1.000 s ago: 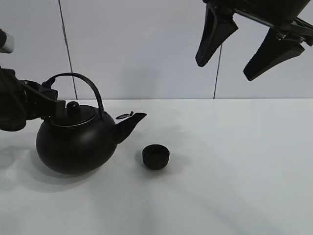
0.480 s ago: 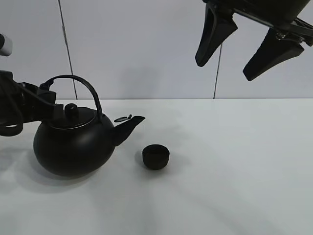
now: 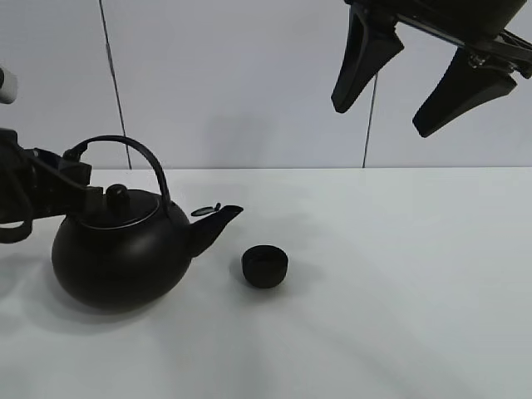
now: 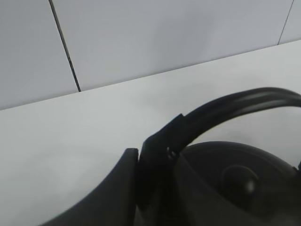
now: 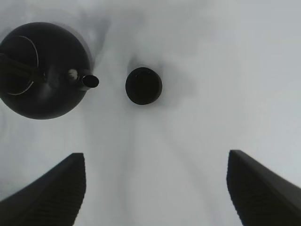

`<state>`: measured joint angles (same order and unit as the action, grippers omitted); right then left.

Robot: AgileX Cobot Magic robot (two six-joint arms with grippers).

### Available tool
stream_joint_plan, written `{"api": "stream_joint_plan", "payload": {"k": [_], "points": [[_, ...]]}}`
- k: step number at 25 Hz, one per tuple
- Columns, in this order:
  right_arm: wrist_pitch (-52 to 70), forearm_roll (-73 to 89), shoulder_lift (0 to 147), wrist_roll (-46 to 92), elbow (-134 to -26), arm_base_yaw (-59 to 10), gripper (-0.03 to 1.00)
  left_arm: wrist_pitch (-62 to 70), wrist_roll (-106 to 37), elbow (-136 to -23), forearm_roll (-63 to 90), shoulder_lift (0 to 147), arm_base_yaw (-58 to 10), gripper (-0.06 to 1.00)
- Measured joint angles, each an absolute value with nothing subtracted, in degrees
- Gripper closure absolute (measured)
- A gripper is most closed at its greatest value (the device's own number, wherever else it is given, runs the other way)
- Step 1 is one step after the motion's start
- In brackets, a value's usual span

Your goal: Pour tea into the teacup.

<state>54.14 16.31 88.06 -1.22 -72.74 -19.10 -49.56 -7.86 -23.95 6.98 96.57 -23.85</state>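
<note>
Teacup [image 3: 265, 266] seen upright on white desk [image 3: 399, 291], just beside kettle [image 3: 120, 253] spout, not touching; kettle body set to left of cup, spout pointed toward cup; left pincer [image 3: 73, 170] clamped on kettle's arched handle [image 4: 221, 110] near its base; right pincer [image 3: 416, 79] held high above desk, jaws spread apart, nothing gripped.

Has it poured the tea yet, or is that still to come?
Done: the pour; the left fingers are clamped on the kettle's arched handle. In hand: the kettle sits level beside the teacup, its spout aimed that way but short of the cup. Left: letting go of the kettle; I can't see any tea in the cup. The right fingers hang open, high above.
</note>
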Motion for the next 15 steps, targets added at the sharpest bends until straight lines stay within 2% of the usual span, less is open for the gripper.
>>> {"api": "stream_joint_plan", "payload": {"k": [15], "points": [[54.1,16.3,88.1,-1.2,-72.7,-19.1,0.40,-54.5,-9.6,-21.7,7.0,98.2,-23.9,0.82]]}}
